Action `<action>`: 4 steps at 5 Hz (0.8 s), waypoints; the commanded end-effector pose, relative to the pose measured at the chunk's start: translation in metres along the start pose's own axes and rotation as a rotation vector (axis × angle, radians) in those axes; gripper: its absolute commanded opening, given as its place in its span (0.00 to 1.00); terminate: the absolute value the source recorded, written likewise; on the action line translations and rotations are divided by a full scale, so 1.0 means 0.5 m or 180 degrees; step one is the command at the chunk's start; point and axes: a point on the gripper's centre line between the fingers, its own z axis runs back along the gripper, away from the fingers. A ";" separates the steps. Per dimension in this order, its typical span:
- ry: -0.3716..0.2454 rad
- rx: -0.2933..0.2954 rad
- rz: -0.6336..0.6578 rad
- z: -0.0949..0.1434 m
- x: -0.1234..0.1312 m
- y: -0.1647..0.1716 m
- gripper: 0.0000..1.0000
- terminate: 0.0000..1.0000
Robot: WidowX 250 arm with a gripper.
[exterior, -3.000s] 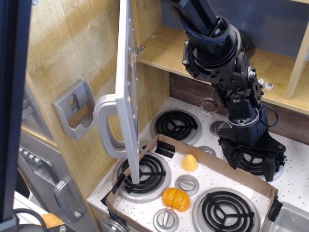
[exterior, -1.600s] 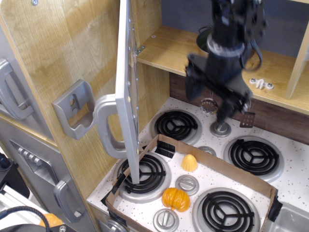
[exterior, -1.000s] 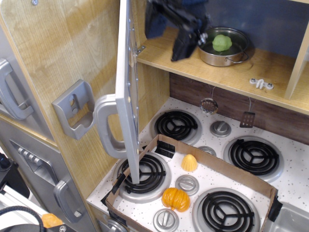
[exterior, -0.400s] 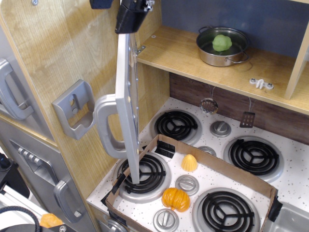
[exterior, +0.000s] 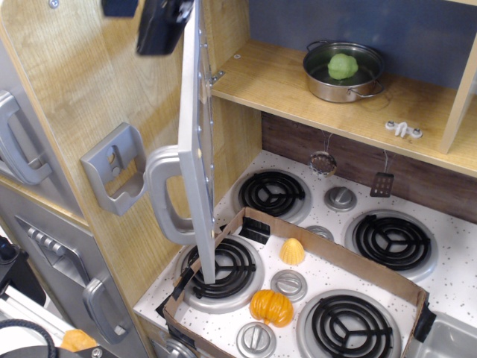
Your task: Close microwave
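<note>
The microwave door [exterior: 195,142] is silver-grey and stands wide open, seen edge-on, with its chunky grey handle [exterior: 159,195] on the left face. The wooden cabinet shelf [exterior: 261,78] behind it is exposed. My gripper [exterior: 140,13] shows as two black fingers at the top edge of the frame, just left of the door's upper edge, on the handle side. The fingers [exterior: 161,28] stand apart with nothing between them. Whether they touch the door I cannot tell. The arm is out of view.
A steel pot [exterior: 344,72] with a green ball sits on the shelf. Below is a stove top [exterior: 447,257] with a cardboard box [exterior: 335,257] holding orange toy food [exterior: 271,306]. A grey wall bracket [exterior: 114,168] and grey doors with curved handles [exterior: 103,308] are at left.
My gripper rose from above the stove, swept up and left past the shelf, and now sits left of the door's top edge. The door has not moved.
</note>
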 end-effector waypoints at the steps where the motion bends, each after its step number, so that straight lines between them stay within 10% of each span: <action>1: -0.0342 -0.0032 0.0102 -0.048 0.016 -0.005 1.00 0.00; 4: -0.1879 -0.0166 0.0288 -0.108 0.095 -0.058 1.00 0.00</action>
